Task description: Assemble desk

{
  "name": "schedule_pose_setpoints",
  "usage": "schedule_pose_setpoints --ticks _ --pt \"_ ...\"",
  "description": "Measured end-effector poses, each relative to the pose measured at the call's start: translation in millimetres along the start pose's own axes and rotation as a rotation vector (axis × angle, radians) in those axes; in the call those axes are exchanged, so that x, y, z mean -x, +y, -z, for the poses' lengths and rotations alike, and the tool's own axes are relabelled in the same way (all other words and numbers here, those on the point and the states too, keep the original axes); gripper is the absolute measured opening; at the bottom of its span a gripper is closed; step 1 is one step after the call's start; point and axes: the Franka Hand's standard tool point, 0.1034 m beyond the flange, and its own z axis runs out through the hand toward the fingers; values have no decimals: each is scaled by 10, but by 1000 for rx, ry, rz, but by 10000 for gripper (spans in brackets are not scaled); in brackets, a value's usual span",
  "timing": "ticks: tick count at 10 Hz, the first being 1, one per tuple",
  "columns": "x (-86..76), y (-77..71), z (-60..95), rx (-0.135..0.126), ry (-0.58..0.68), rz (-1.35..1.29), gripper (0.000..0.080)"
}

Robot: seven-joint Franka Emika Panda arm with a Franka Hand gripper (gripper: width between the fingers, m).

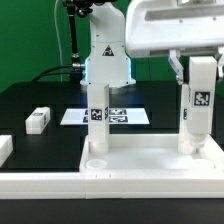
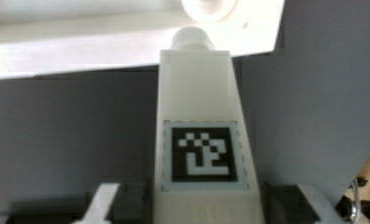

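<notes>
Panel (image 1: 150,160) foremost, flat on table (image 1: 30,95). First leg (image 1: 97,118) upright at its corner, exterior view's left. Gripper (image 1: 197,72) clamped on second leg (image 1: 198,108), upright, tip at socket (image 2: 214,10), exterior view's right. Loose leg (image 1: 38,120) well apart on table.

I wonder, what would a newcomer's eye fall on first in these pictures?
First, the tool on the exterior view's right, shut on a tagged white leg that it holds upright with its lower end at a corner of the desk panel. Next, a second leg standing upright on the panel toward the exterior view's left, and a loose leg lying on the black table farther left.
</notes>
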Motion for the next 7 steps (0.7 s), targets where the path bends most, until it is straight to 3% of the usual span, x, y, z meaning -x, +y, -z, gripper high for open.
schedule_pose_setpoints --ticks 3,7 --pt "172 -48 -157 6 -23 9 291" --pt "206 -103 -183 2 -23 17 291"
